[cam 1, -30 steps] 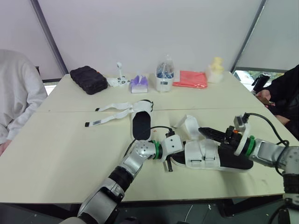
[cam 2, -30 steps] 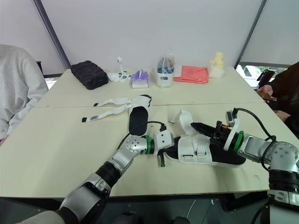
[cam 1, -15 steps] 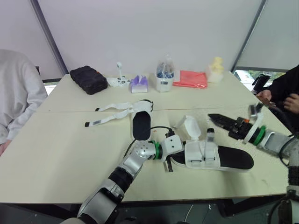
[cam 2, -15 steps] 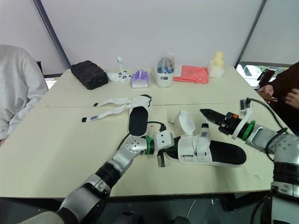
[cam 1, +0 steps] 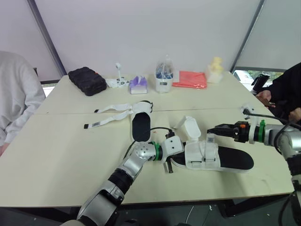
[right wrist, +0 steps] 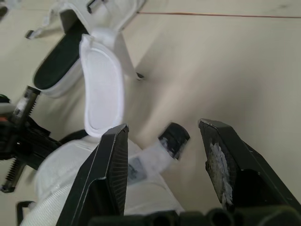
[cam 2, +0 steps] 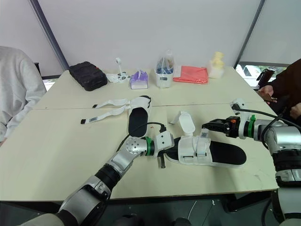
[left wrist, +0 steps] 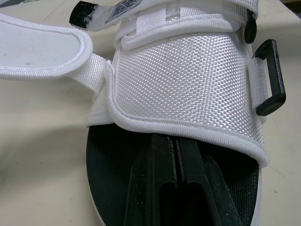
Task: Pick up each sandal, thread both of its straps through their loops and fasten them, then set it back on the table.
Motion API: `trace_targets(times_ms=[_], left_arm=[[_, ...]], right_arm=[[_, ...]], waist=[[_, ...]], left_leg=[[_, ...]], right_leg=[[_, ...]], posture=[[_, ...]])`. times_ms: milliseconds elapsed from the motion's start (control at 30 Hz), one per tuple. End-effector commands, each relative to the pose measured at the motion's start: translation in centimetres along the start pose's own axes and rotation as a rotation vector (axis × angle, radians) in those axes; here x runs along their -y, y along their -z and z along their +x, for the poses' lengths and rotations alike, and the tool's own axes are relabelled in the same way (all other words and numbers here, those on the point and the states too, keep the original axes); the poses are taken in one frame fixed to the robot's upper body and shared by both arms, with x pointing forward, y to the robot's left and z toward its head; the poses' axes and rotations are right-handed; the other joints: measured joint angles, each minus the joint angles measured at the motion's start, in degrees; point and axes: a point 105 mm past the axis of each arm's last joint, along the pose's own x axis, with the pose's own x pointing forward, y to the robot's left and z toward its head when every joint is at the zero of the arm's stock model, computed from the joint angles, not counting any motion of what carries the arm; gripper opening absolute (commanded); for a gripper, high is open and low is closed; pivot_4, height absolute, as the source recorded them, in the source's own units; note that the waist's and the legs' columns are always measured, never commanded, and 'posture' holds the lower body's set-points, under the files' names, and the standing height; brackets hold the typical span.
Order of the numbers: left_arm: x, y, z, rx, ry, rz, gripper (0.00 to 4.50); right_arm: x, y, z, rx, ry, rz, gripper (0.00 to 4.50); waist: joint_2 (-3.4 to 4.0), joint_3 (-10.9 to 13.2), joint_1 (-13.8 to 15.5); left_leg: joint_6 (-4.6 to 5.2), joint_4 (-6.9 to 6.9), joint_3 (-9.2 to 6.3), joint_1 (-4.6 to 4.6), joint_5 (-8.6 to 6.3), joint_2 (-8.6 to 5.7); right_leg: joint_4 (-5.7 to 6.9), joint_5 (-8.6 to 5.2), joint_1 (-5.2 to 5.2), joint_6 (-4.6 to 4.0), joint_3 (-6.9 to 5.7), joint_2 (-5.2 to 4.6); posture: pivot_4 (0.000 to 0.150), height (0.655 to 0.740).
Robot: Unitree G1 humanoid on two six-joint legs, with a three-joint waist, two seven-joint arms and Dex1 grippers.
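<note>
**Right gripper spread around the near sandal's strap tip**

On the tabletop (cam 1: pixel 61 150) I see the far sandal (cam 1: pixel 141 123) left of centre, with both straps trailing loose. My left gripper (left wrist: pixel 171 143) has its fingers pressed together on the black sole of the near sandal (cam 1: pixel 214 157), tucked under the white upper. That sandal lies flat. Further right, my right gripper (right wrist: pixel 164 132) is spread, with the black strap tip (right wrist: pixel 174 136) between its fingers, touching neither.

Bright, soft, even light from overhead in all our views. The pale table (cam 1: pixel 56 155) reflects it flatly. We get only faint, fuzzy shadows under the sandal (cam 1: pixel 221 162). Table edges bow slightly toward the corners of the head views. In the right wrist view, the strap tip (right wrist: pixel 174 139) looks smeared.
</note>
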Motion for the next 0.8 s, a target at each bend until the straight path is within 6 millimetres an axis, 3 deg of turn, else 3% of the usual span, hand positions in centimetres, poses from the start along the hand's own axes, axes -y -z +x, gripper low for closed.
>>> trace_targets(times_ms=[33,133,333,400,533,667,800], left_arm=[[1.5,4.6,-0.4,-0.171,0.012,-0.102,0.0],[1.5,4.5,-0.5,-0.172,0.01,-0.102,0.0],[1.4,4.6,-0.6,-0.174,0.003,-0.101,0.0],[1.4,4.6,-0.6,-0.174,0.002,-0.101,0.0],[1.4,4.6,-0.6,-0.174,0.001,-0.102,0.0],[1.4,4.6,-0.6,-0.172,0.0,-0.105,0.0],[1.4,4.6,-0.6,-0.171,0.0,-0.108,0.0]], right_arm=[[-0.3,-0.1,0.2,0.001,-0.022,0.004,1.68],[-0.4,0.1,0.6,-0.003,-0.027,0.021,0.16],[-0.2,0.0,0.6,0.025,-0.018,0.027,0.07],[-0.1,-1.1,0.4,0.09,-0.014,0.035,0.07],[0.2,-2.7,-0.9,0.193,-0.02,0.108,1.38],[1.3,-1.2,-1.8,0.13,0.048,0.143,3.09],[1.4,0.2,-2.2,0.066,0.055,0.177,3.09]], waist=[[0.0,0.0,0.02],[0.01,0.0,0.0],[0.01,0.0,-0.05],[0.01,0.0,-0.06],[0.01,0.0,-0.06],[0.01,0.0,-0.09],[0.02,0.0,-0.16]], left_leg=[[0.0,0.0,-0.01,0.0,0.0,0.0],[0.0,-0.01,-0.01,-0.01,0.0,-0.01],[-0.01,-0.01,-0.01,-0.01,-0.01,-0.02],[-0.01,-0.01,-0.01,-0.01,-0.01,-0.02],[-0.01,-0.01,-0.01,-0.01,-0.01,-0.03],[-0.01,-0.01,-0.01,-0.01,-0.01,-0.03],[-0.01,-0.01,0.0,-0.02,-0.01,-0.04]], right_leg=[[0.0,0.0,0.0,0.0,0.0,0.0],[0.0,0.0,-0.02,0.0,0.0,-0.02],[0.0,0.0,-0.03,-0.01,0.0,-0.03],[0.0,0.0,-0.03,-0.01,0.01,-0.03],[0.0,0.0,-0.03,-0.01,0.01,-0.04],[0.0,0.0,-0.02,-0.01,0.01,-0.05],[-0.01,0.0,-0.03,-0.01,0.01,-0.06]], posture=[[0.15,0.74],[0.15,0.74],[0.15,0.74],[0.15,0.74],[0.15,0.74],[0.15,0.74],[0.15,0.74]])
